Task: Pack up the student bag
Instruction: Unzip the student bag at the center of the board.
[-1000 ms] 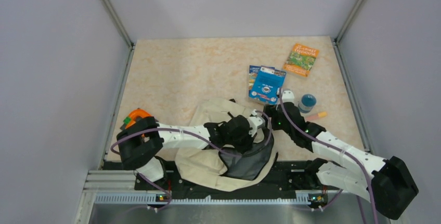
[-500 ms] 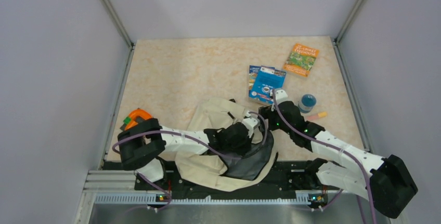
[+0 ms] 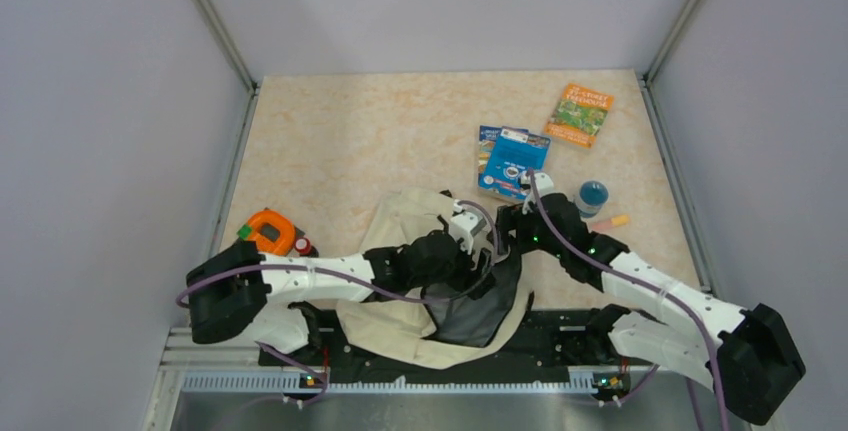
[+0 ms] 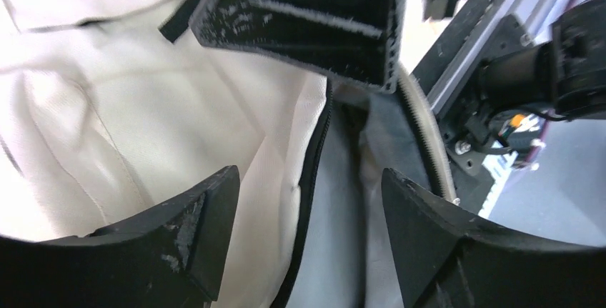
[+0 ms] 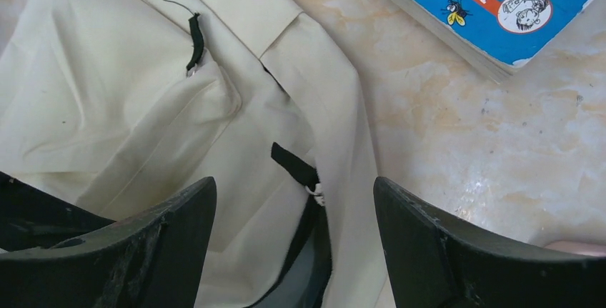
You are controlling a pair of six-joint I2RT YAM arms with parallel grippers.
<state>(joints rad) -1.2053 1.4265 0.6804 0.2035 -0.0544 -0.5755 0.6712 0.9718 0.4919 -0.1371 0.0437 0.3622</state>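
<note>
One change — left claw (image 4: 306,179) newly agape

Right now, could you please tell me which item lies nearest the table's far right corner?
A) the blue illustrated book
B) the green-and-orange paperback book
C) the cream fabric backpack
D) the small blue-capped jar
B: the green-and-orange paperback book lies farthest back and right, beyond the blue illustrated book and the small blue-capped jar.
</note>
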